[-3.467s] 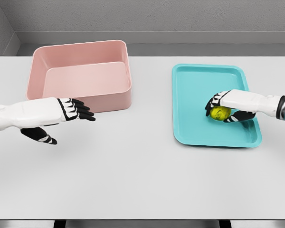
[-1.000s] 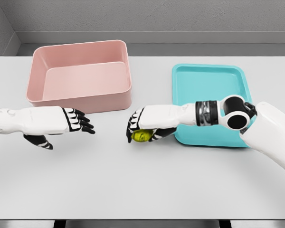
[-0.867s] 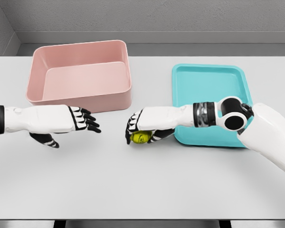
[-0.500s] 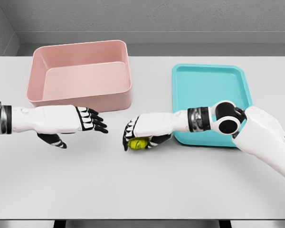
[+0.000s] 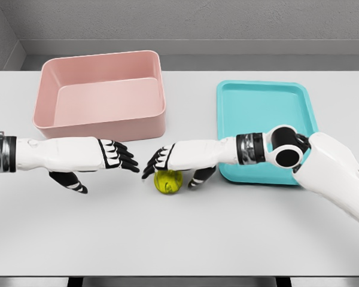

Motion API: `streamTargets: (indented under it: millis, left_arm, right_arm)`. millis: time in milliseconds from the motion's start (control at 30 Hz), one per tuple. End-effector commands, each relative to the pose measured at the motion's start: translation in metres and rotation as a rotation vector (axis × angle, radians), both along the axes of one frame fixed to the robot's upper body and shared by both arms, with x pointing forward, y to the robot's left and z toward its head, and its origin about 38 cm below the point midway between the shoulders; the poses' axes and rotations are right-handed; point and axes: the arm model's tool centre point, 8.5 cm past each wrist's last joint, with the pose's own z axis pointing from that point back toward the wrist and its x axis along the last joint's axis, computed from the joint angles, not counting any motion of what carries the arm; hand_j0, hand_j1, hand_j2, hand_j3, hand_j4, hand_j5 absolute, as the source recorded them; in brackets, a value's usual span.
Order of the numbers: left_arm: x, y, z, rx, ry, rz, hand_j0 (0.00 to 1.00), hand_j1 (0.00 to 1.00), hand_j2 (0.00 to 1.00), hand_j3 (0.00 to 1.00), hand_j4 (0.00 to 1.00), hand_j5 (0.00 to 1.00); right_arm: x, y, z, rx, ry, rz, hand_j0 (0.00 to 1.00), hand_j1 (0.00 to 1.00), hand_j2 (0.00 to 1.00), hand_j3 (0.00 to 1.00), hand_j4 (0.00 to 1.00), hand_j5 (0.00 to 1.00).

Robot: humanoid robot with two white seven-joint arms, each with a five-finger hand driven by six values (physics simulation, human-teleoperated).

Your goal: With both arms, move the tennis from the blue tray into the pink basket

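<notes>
The yellow-green tennis ball (image 5: 167, 182) lies on the white table, between the pink basket (image 5: 102, 95) and the blue tray (image 5: 266, 131). My right hand (image 5: 170, 172) hovers just over it, fingers stretched out to the left and thumb down beside the ball, no longer wrapped round it. My left hand (image 5: 107, 173) reaches in from the left with fingers spread, its fingertips (image 5: 131, 165) a short gap from the right hand's fingertips (image 5: 148, 170) and just left of the ball. The tray holds nothing.
The basket stands at the back left, its front wall just behind both hands. The tray lies at the right under my right forearm (image 5: 251, 149). The table's front edge (image 5: 179, 276) runs along the bottom.
My right hand carried the ball from the tray leftward over the table, then lowered it and uncurled its fingers off it. My left hand moved right towards the ball.
</notes>
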Motion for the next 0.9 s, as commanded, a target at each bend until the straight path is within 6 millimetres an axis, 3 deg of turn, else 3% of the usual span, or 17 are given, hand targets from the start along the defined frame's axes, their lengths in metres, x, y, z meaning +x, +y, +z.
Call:
streamTargets:
  millis: [0, 100, 200, 333, 433, 600, 667, 867]
  left_arm:
    - [0.000, 0.000, 0.001, -0.007, 0.003, 0.004, 1.00, 1.00, 1.00, 1.00, 1.00, 1.00]
    - [0.000, 0.013, 0.002, 0.020, 0.003, 0.029, 1.00, 1.00, 1.00, 1.00, 1.00, 1.00]
    - [0.001, 0.004, 0.004, -0.004, -0.002, 0.013, 1.00, 1.00, 1.00, 1.00, 1.00, 1.00]
    - [0.007, -0.034, 0.006, -0.074, -0.024, -0.060, 1.00, 1.00, 1.00, 1.00, 1.00, 1.00]
    - [0.007, -0.067, 0.006, -0.076, -0.023, -0.152, 1.00, 1.00, 1.00, 1.00, 1.00, 1.00]
    - [0.009, -0.100, 0.016, -0.091, -0.046, -0.233, 1.00, 1.00, 1.00, 1.00, 1.00, 1.00]
    - [0.017, -0.125, 0.013, -0.091, -0.060, -0.269, 1.00, 1.00, 1.00, 1.00, 1.00, 1.00]
    - [0.035, -0.131, -0.001, -0.096, 0.037, -0.145, 1.00, 1.00, 1.00, 1.00, 1.00, 1.00]
  right_arm:
    - [0.004, -0.013, 0.005, -0.004, -0.008, -0.026, 1.00, 1.00, 1.00, 1.00, 1.00, 1.00]
    - [0.020, -0.057, 0.026, -0.040, -0.064, -0.113, 1.00, 1.00, 1.00, 1.00, 1.00, 1.00]
    - [0.032, -0.096, 0.048, -0.095, -0.119, -0.180, 1.00, 1.00, 1.00, 1.00, 1.00, 1.00]
    - [0.041, -0.139, 0.081, -0.079, -0.199, -0.283, 1.00, 1.00, 1.00, 1.00, 1.00, 1.00]
    - [0.045, -0.177, 0.089, -0.028, -0.238, -0.393, 1.00, 1.00, 1.00, 1.00, 1.00, 1.00]
    - [0.054, -0.207, 0.102, -0.031, -0.262, -0.480, 1.00, 1.00, 1.00, 1.00, 1.00, 1.00]
    - [0.058, -0.218, 0.095, -0.046, -0.243, -0.515, 1.00, 1.00, 1.00, 1.00, 1.00, 1.00]
    - [0.057, -0.220, 0.095, -0.040, -0.243, -0.522, 1.00, 1.00, 1.00, 1.00, 1.00, 1.00]
